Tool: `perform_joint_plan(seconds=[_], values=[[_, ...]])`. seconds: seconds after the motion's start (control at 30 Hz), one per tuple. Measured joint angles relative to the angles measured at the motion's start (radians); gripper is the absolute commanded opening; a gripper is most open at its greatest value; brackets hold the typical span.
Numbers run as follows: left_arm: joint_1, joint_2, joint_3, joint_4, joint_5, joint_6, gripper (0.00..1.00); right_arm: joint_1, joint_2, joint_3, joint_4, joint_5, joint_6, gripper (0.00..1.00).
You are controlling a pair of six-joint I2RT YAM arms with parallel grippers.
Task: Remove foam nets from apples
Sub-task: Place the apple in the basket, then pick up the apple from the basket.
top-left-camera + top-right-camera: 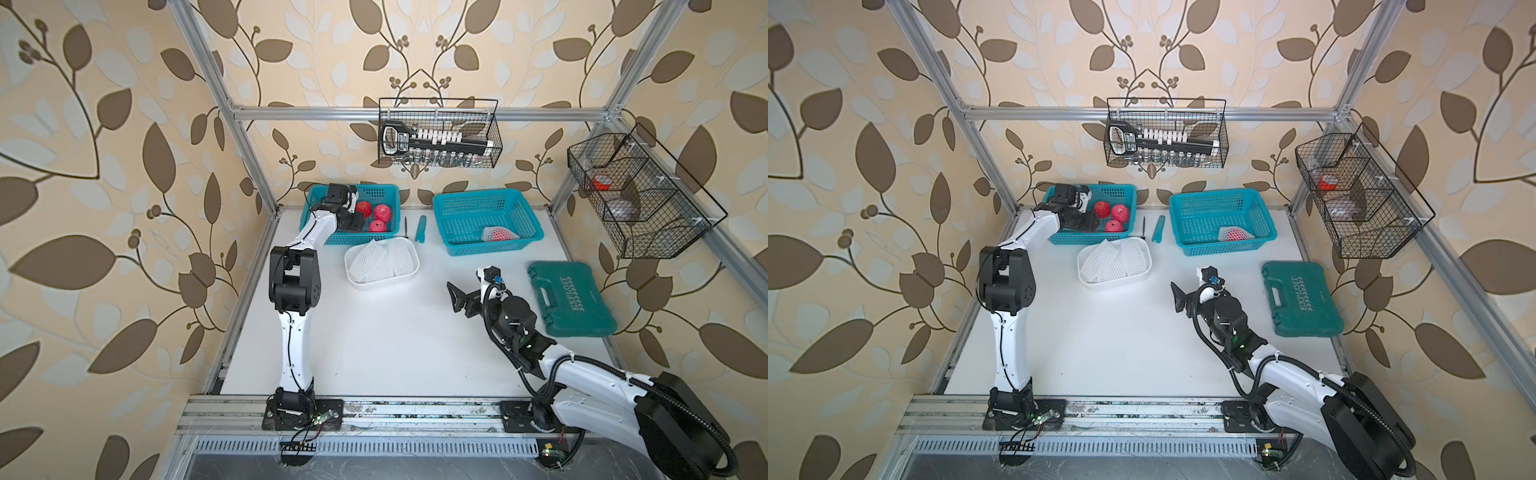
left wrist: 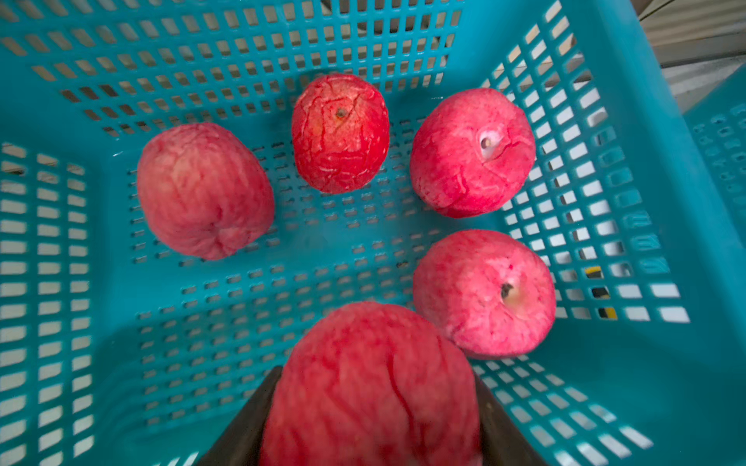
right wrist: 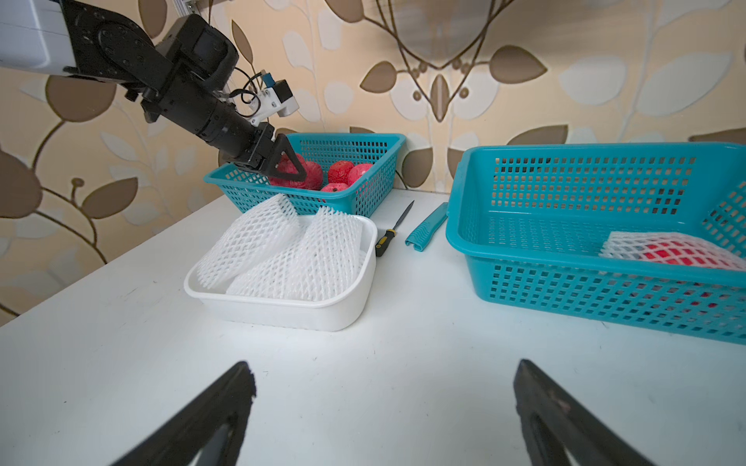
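hanging over the left basket (image 2: 242,48), inside its rim line, left hand (image 2: 377,373) is clamped on held apple (image 2: 371,403), a finger on each side. its arm crosses the basket's left rim. four loose apples (image 2: 340,133) lie bare on the basket floor, apart from each other. middle of that floor is bare. in both top views only three of them show, the arm hides the rest.

right hand (image 3: 383,379) hangs low over the bench (image 1: 395,332), fingers wide apart, nothing between them. big bare stretch of bench runs from the tub (image 3: 282,314) to the front rail (image 1: 395,409).

tub sits just in front of the left basket, touching or not, can't tell. nets (image 3: 282,258) are piled in it, standing above its rim. one netted apple (image 3: 678,252) lies in the right basket (image 3: 565,155), by the front wall, and the rest of that floor is bare. the basket's front wall stands between right hand and netted apple.

between the baskets lie knife (image 3: 397,226) and teal sheath (image 3: 428,226), side by side, not touching. knife handle is just beside the tub corner. green case (image 1: 571,297) lies flat at the bench's right edge, near the right arm. wire racks (image 1: 440,133) hang on the frame at back and right, above the bench.
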Motion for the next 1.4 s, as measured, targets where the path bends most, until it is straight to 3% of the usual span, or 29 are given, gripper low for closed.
perform_joint_plan(seconds=[0.13,0.27,0.43,0.63,0.77,0.9,0.97,1.17,1.27,1.4], values=[[-0.001,0.066,0.073,0.001,0.002,0.01,0.49,0.0,0.012,0.0,0.01,0.01,0.0,0.99],[-0.001,0.118,0.134,0.018,0.016,0.018,0.76,0.0,0.041,0.0,0.008,0.021,-0.001,1.0],[-0.002,0.125,0.137,0.023,0.037,0.024,0.93,0.0,0.053,0.0,0.006,0.055,-0.009,1.0],[-0.008,0.118,0.135,0.034,0.05,0.024,0.95,-0.012,0.053,0.024,-0.034,0.107,-0.024,1.0],[-0.017,0.047,0.108,0.016,0.096,-0.017,0.95,-0.133,0.079,0.209,-0.208,0.119,0.04,1.0],[-0.042,-0.195,-0.106,0.092,0.109,-0.076,0.95,-0.329,0.199,0.481,-0.317,0.01,0.113,1.0],[-0.08,-0.382,-0.279,0.174,0.096,-0.113,0.95,-0.411,0.292,0.634,-0.394,-0.06,0.137,1.0],[-0.312,-0.849,-0.728,0.481,-0.035,-0.18,0.94,-0.515,0.563,0.986,-0.642,-0.172,0.121,0.99],[-0.434,-0.911,-0.857,0.554,-0.067,-0.22,0.94,-0.525,0.681,1.146,-0.793,-0.172,0.079,0.99],[-0.538,-0.864,-0.958,0.566,-0.091,-0.251,0.94,-0.544,0.792,1.304,-0.977,-0.169,0.016,0.99]])
